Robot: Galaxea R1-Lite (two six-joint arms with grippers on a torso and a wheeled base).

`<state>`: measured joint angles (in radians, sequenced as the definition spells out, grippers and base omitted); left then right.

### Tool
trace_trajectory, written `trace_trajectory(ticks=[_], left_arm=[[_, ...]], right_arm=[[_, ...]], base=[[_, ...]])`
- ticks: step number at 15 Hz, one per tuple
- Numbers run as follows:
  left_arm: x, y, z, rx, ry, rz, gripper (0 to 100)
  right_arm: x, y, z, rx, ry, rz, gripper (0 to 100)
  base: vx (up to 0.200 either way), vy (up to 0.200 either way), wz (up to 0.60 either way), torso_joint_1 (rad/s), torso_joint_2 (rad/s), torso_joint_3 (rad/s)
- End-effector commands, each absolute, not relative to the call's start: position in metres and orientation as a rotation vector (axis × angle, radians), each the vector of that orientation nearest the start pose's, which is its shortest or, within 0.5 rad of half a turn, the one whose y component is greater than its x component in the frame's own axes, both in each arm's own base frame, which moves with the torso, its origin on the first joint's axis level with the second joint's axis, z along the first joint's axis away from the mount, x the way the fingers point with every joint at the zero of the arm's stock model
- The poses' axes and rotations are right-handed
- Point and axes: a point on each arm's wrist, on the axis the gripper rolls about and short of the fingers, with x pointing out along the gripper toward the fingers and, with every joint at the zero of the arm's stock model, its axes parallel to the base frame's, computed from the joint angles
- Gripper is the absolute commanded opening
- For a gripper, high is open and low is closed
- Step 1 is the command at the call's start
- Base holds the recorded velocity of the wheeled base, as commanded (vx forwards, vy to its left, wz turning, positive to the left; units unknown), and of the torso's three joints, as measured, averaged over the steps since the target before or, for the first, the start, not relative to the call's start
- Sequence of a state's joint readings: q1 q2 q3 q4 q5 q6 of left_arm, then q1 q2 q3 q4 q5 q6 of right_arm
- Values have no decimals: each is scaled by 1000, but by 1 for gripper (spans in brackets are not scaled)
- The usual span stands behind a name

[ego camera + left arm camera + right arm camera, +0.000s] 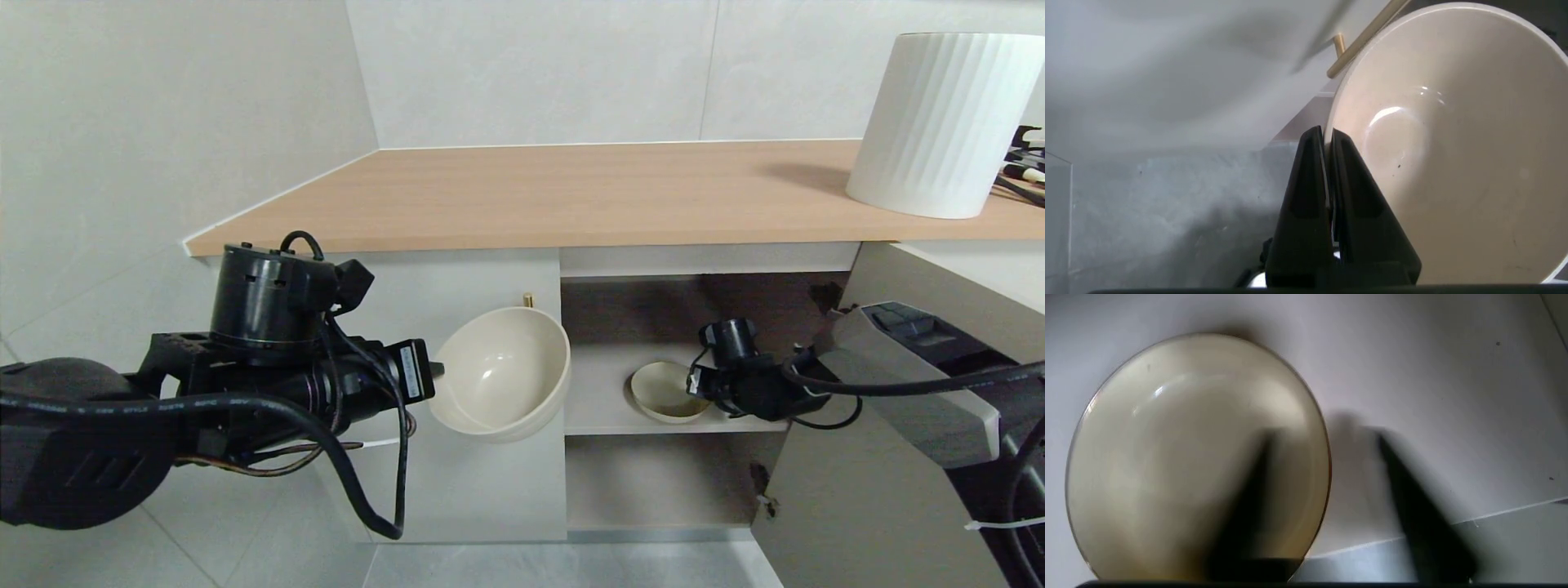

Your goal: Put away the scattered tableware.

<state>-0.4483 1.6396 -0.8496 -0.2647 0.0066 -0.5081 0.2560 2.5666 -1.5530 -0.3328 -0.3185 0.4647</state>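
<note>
Jaws of the left gripper (437,371) (1328,163) are pinched almost fully closed on the rim of a cream round bowl (502,376) (1454,147), one finger inside the rim and one outside. Bowl is held off the ground and tilted, with its opening facing the camera in the head view. It sits in front of the closed pale cabinet door (482,482), hiding most of that door's long brass bar handle.

Right gripper (695,382) (1324,439) is inside the open cabinet, over the white middle shelf (596,408) (1437,376). Its jaws are spread wide and grip nothing. They straddle the near edge of a shallow cream dish (663,392) (1184,449), one finger above the dish and the other above bare shelf; can't tell if either touches it. Dish lies flat on the shelf.

Second cabinet door (816,506) is swung open on the right. Light wooden countertop (571,196) above carries a white ribbed cylindrical container (939,122) at its right end.
</note>
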Motion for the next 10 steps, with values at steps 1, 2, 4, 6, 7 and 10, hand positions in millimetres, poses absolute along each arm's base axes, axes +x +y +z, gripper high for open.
trace_trajectory(ticks=[1,2,4,6,7,10], left_arm=[[257,-124,178,-370,608,-292,0],[257,-125,178,-368,607,-292,0],[256,-129,177,-364,612,-305,0],[257,-135,173,-354,628,-317,0],[257,-140,169,-344,643,-328,0],[256,-156,147,-253,729,-345,0]], right_arm=[[475,116,-3,273,607,-210,100],[475,115,1,281,601,-212,100],[465,113,30,334,578,-206,100],[444,114,55,348,593,-145,100],[425,120,75,362,607,-68,100],[364,135,124,287,675,162,100]], base=[[0,0,0,0,0,0],[0,0,0,0,0,0],[0,0,0,0,0,0],[0,0,0,0,0,0],[0,0,0,0,0,0],[0,0,0,0,0,0]])
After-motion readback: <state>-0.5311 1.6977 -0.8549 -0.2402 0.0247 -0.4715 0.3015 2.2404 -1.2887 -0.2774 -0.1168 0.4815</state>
